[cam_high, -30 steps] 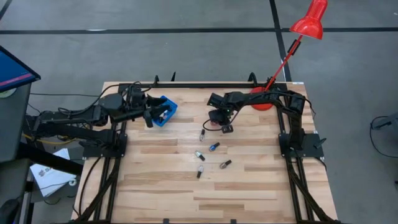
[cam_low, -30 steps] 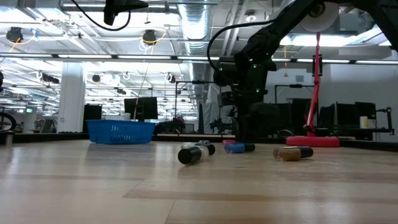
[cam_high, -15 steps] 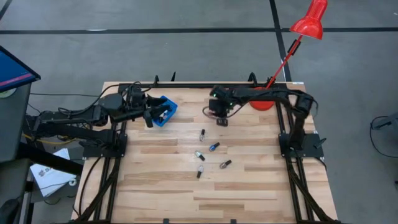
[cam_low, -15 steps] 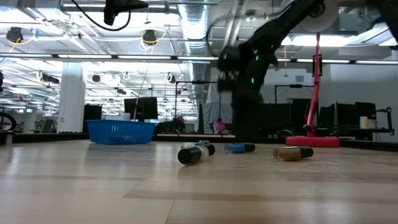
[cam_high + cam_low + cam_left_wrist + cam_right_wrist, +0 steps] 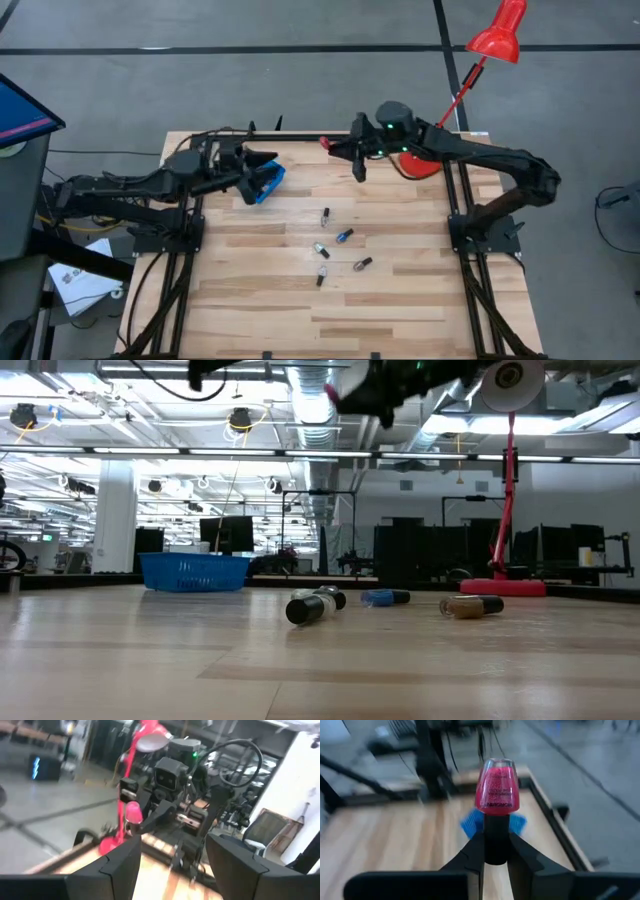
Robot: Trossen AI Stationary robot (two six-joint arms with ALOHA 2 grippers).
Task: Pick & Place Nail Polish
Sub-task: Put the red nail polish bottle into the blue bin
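The right claw (image 5: 335, 146) was lifted above the far side of the desk (image 5: 400, 300), its fingers (image 5: 520, 857) pinching the dark cap of a pink bottle of nail polish (image 5: 497, 792), glass body sticking out past the fingertips. From the left wrist view the same pink bottle (image 5: 133, 813) showed in that claw, held clear of the wood. Low across the desk, the arm and bottle sat up near the ceiling lights, well off the surface.

Five other small bottles (image 5: 336, 247) lay on their sides in a loose scatter near the middle of the desk; a blue one (image 5: 343, 236) was among them, and a dark-capped one (image 5: 312, 605) lay nearest the low camera.

The left claw (image 5: 268, 176) hovered at the blue basket (image 5: 262, 190) at the far left of the desk, fingers (image 5: 235, 857) spread and holding nothing. A red lamp (image 5: 497, 35) stood at the far right corner.
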